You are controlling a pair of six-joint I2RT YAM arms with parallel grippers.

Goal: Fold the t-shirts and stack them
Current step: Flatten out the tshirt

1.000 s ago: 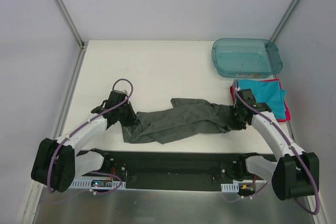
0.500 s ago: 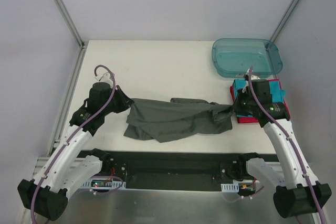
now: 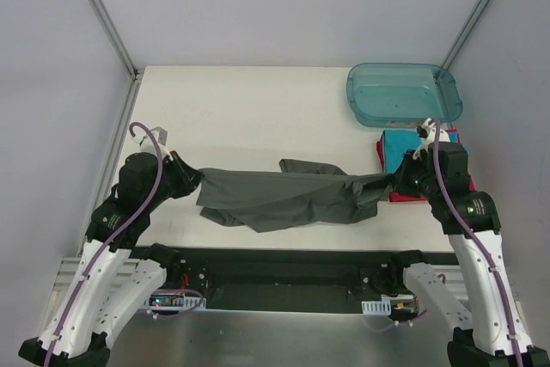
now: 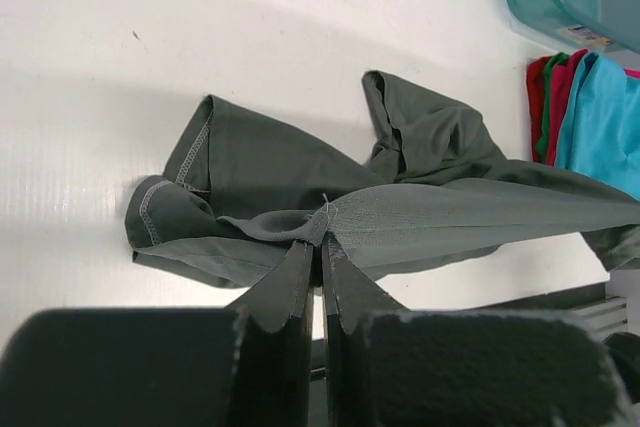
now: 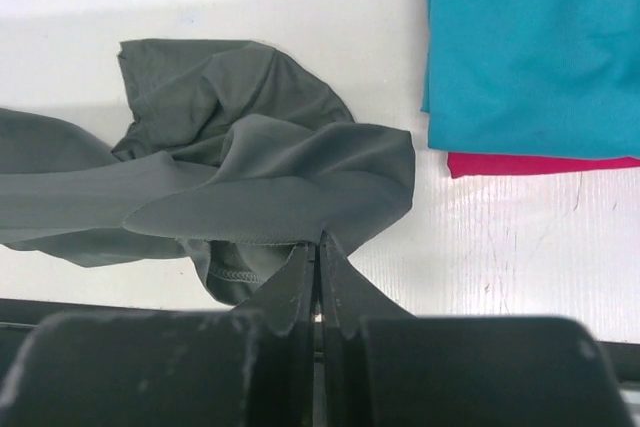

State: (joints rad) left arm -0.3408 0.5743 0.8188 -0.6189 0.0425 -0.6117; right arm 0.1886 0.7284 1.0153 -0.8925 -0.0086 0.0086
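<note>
The dark charcoal-grey t-shirt [image 3: 288,195] hangs stretched between my two grippers, lifted above the white table. My left gripper [image 3: 191,181] is shut on its left edge; in the left wrist view the closed fingertips [image 4: 320,243] pinch a hem of the grey shirt [image 4: 440,207]. My right gripper [image 3: 397,180] is shut on its right edge; in the right wrist view the closed fingertips [image 5: 320,243] pinch the grey shirt [image 5: 260,197]. A folded teal t-shirt [image 3: 402,142] lies on a red-pink one [image 3: 404,196] at the right; both also show in the right wrist view, teal [image 5: 530,47] over red-pink [image 5: 540,163].
A translucent teal plastic tub [image 3: 402,94] stands at the back right, just behind the folded stack. A dark rail [image 3: 275,272] runs along the table's near edge between the arm bases. White enclosure walls stand on the left, back and right.
Both grippers have risen and moved apart with the grey shirt's ends, lifting it from lying spread lengthwise on the table into a hanging band above the table.
</note>
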